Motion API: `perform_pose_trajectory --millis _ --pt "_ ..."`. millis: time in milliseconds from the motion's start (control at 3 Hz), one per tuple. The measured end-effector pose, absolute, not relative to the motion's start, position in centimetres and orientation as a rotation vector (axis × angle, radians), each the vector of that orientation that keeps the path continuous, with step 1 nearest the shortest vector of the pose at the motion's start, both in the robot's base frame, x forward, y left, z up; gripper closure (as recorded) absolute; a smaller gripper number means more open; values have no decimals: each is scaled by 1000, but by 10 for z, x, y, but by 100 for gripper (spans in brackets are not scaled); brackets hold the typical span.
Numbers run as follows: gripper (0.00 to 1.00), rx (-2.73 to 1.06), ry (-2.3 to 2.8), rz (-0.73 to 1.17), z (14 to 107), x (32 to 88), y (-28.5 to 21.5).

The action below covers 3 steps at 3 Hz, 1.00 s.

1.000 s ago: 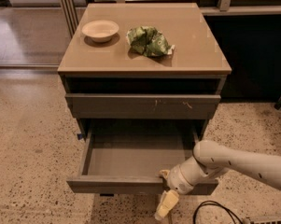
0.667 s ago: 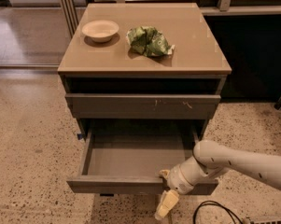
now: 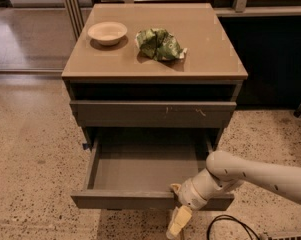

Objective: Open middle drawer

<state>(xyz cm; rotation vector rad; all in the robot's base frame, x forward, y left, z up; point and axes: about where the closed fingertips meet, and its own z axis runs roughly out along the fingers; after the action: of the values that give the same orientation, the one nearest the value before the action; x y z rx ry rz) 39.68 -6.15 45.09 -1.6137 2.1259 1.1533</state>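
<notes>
The middle drawer [image 3: 140, 171] is pulled out of the grey-brown cabinet. Its smooth grey box interior shows and its plain flat front [image 3: 120, 200] faces me low in the camera view. My gripper [image 3: 176, 205] is at the right part of that front, at its top edge, on the end of the white arm [image 3: 250, 176] that comes in from the lower right. Part of the gripper hangs down in front of the drawer front.
Above the open drawer is a shut drawer front with pale orange scratches [image 3: 152, 114] and a dark open slot. On the cabinet top [image 3: 210, 49] sit a cream bowl [image 3: 107, 32] and a crumpled green bag [image 3: 159, 44]. A black cable [image 3: 230, 224] lies on the speckled floor.
</notes>
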Motion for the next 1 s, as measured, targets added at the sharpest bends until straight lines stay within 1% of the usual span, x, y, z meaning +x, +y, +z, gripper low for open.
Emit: perform_pose_trajectory --millis 333,667,1000 --pt "0 -1621 2122 1196 457 383 -61" --pt "0 -1627 2116 1202 456 382 -59" --pt "0 -1659 2092 1250 458 358 -55"
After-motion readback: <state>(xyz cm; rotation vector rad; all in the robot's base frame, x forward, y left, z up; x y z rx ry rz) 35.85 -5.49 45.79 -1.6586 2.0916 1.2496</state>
